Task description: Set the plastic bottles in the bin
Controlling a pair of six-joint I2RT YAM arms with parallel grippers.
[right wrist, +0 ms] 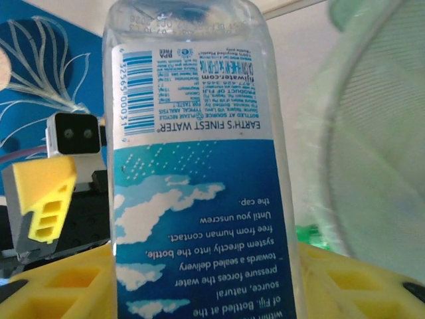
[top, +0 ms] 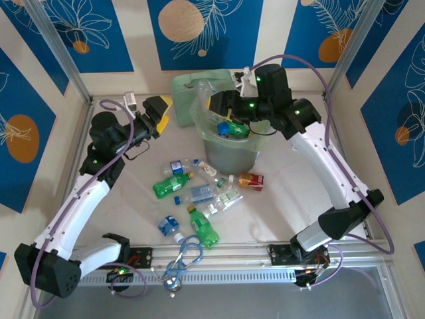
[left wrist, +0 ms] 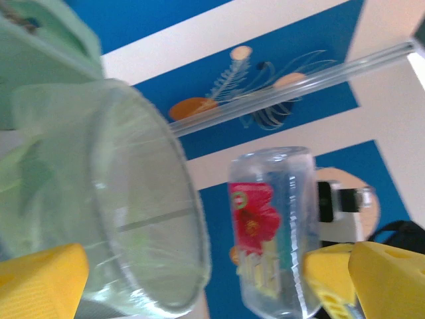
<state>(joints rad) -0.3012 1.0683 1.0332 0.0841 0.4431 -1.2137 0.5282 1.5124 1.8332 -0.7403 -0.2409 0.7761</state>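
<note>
My right gripper [top: 224,104] hangs over the bin's rim, opening around a clear bottle with a blue label [right wrist: 199,166] that stands upright between its yellow fingers [right wrist: 60,286]. From the left wrist view the same bottle [left wrist: 272,232] shows a red flower label, next to the pale-green translucent bin [left wrist: 133,219]. The left gripper [top: 161,114] is open and empty, left of the bin [top: 229,156]. A green and a blue-capped bottle [top: 232,128] lie inside the bin. Several bottles lie on the table before it: green ones [top: 171,184] [top: 202,227], a red-labelled one [top: 251,180], a blue-labelled one [top: 169,226].
A flat mint-green box [top: 189,83] stands behind the bin. Blue scissors-like loops [top: 187,254] lie at the near edge between the arm bases. A small grey camera [top: 130,101] sits on the left arm's wrist.
</note>
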